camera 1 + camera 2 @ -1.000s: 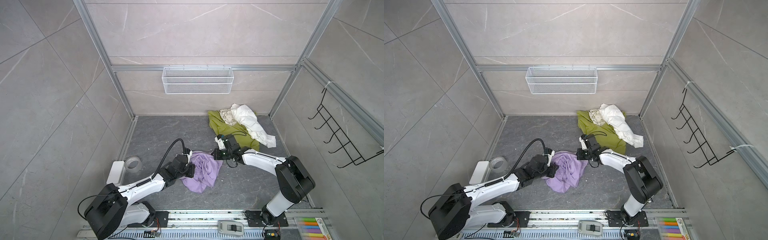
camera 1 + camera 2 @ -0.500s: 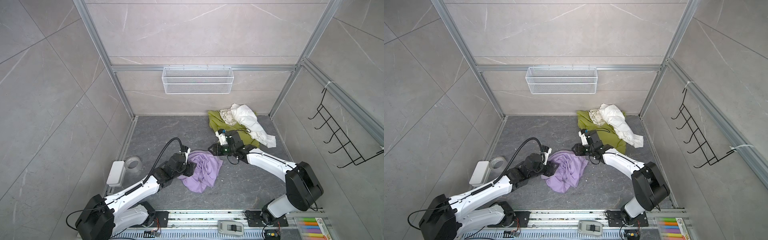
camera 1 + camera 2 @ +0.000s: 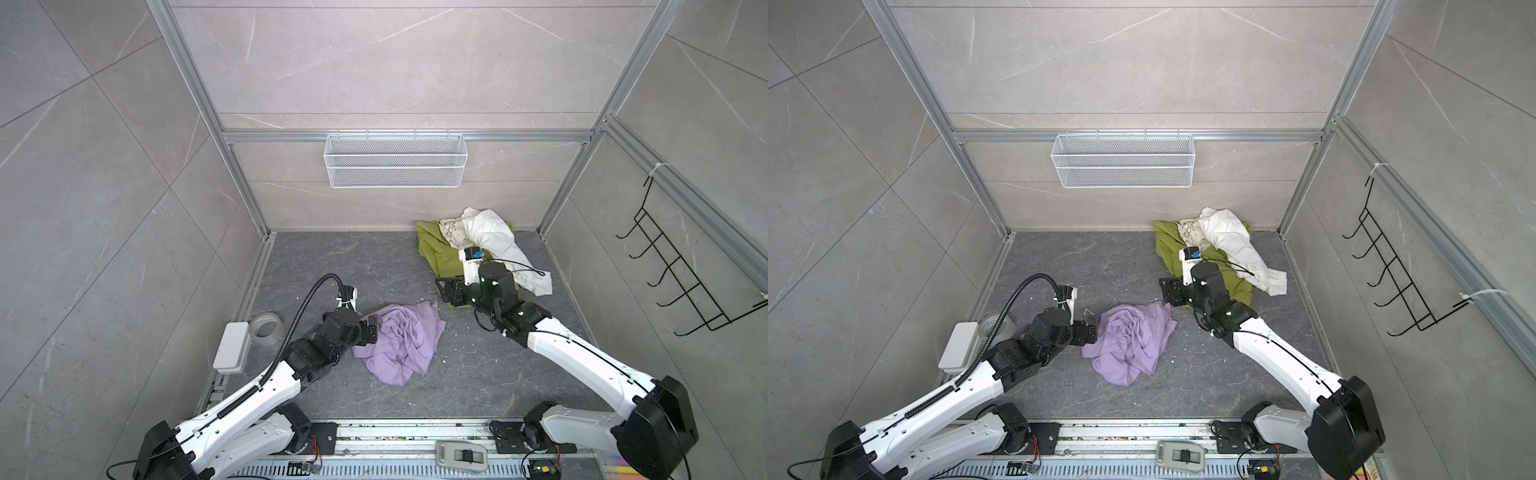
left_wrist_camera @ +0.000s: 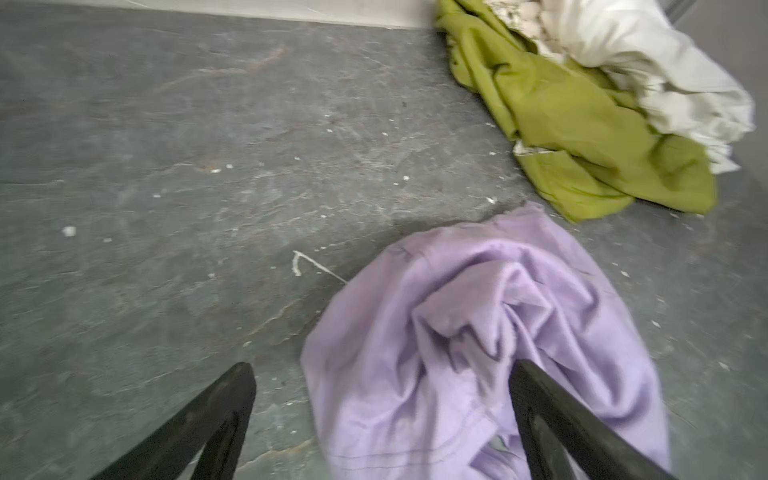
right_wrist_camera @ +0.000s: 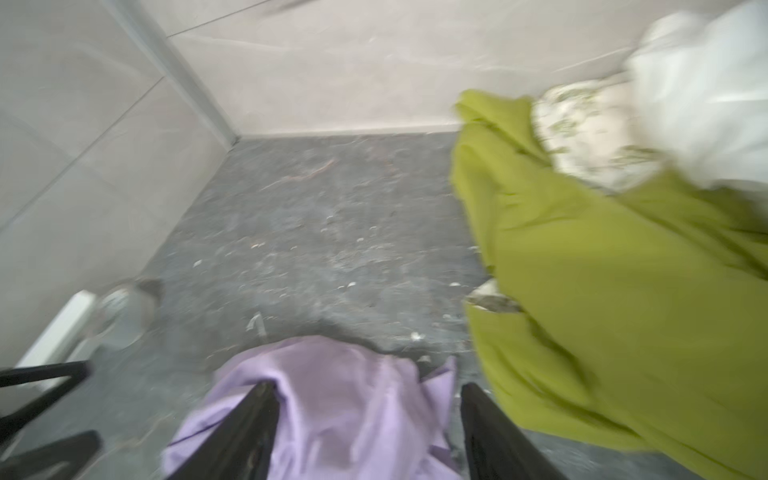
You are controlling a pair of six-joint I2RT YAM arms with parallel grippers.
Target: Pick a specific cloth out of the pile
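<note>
Left gripper (image 4: 382, 368) stood open, jaws wide: one finger over bare floor (image 3: 332, 266), the other over the lavender cloth (image 3: 399, 345), gripping nothing. Right gripper (image 5: 368, 387) was open too and empty, poised above the cloth's far corner. The cloth lay crumpled between the two grippers, its far corner near the pile (image 3: 446, 239) in the far right corner, where the olive-green cloth (image 3: 436, 257) lay under a white cloth (image 3: 494, 237). The right arm's wrist hid the pile's near edge in both top views. A tape roll (image 3: 266, 328) and white box (image 3: 230, 347) sat beside the left arm.
</note>
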